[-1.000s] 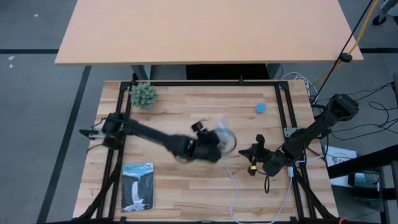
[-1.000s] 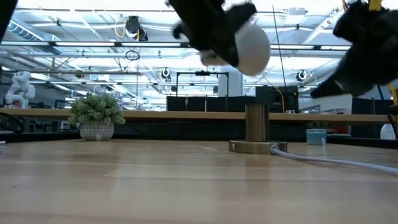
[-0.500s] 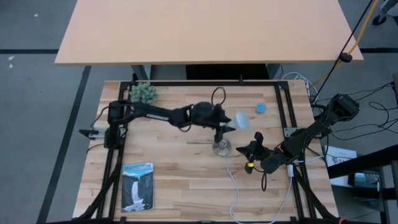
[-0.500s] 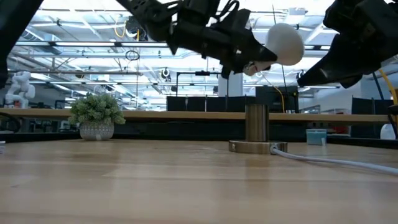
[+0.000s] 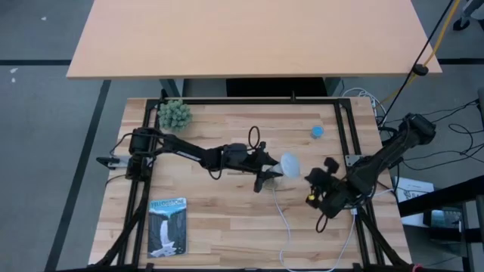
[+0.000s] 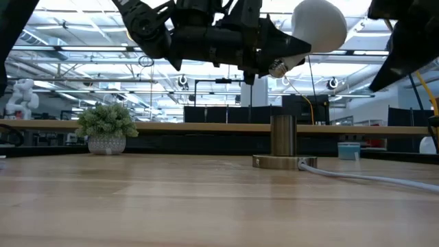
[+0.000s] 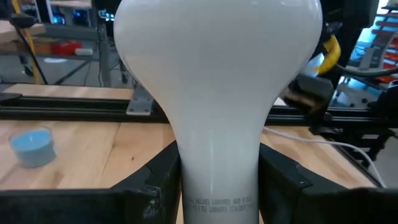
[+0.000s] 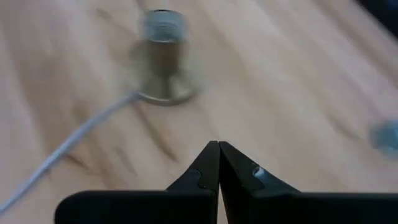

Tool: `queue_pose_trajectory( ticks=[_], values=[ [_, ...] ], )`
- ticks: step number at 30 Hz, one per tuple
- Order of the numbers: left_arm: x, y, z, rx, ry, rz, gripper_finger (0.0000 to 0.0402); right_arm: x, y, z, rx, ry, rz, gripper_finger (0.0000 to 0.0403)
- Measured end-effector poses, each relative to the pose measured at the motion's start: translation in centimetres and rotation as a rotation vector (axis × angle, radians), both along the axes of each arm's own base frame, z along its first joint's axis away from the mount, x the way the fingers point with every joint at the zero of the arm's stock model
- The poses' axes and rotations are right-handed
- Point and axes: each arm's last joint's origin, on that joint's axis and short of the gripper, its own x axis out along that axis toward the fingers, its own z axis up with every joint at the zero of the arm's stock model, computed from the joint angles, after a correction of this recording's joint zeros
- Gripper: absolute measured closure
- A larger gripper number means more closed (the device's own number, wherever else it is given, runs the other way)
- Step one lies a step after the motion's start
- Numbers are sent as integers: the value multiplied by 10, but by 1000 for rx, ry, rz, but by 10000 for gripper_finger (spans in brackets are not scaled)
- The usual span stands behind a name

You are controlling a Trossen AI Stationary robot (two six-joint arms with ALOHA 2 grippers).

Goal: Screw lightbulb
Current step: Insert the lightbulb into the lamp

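Two grippers: left one works, right one moves too, empty; places given relative to the brass-coloured socket post on a round silvery base [image 6: 282, 144].
Left gripper [image 5: 266, 168]: dark two-finger gripper at the end of the left arm, up in the air above the socket; fingers clamped on the narrow neck of the bulb, one each side in the left wrist view [image 7: 157, 180].
Bulb: small white frosted lightbulb [image 6: 317, 25], round dome tapering to a metal screw end; held off the table, higher than the socket top, dome on the far-right side of the socket in the low view.
Bulb axis: lying near level, tilted, not upright; dome points away from the left gripper toward the right arm, screw end [image 6: 278, 67] points back toward the wrist and slightly down.
Key relation: screw end sits above the socket mouth but does not face it; judged, the bulb must swing to vertical, thread down, before lowering.
Nearer arm: left, it already has the bulb.
Right gripper [image 8: 218, 163]: dark fingers pressed together, nothing between them; hangs to the right of the socket, apart from it, facing it.
Socket cord: white cord [image 6: 363, 176] runs off the base to the right.
Farther off: small blue round cap [image 5: 317, 131] beyond the socket; small green potted plant [image 6: 107, 128] far left.
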Motion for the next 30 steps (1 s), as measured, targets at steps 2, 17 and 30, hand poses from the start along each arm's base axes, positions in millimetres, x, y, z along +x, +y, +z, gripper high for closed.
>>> queue_pose_trajectory(
  ticks=[2,17,30],
  values=[
    [0,2,-1,1,5,5,240,-3,-2,6,-2,11,-51,403],
    [-1,-7,-4,2,39,-25,239,8,-9,-43,-134,-506,-183,403],
    [0,6,-13,30,105,80,239,18,-2,-35,-193,-510,-78,403]
  ],
)
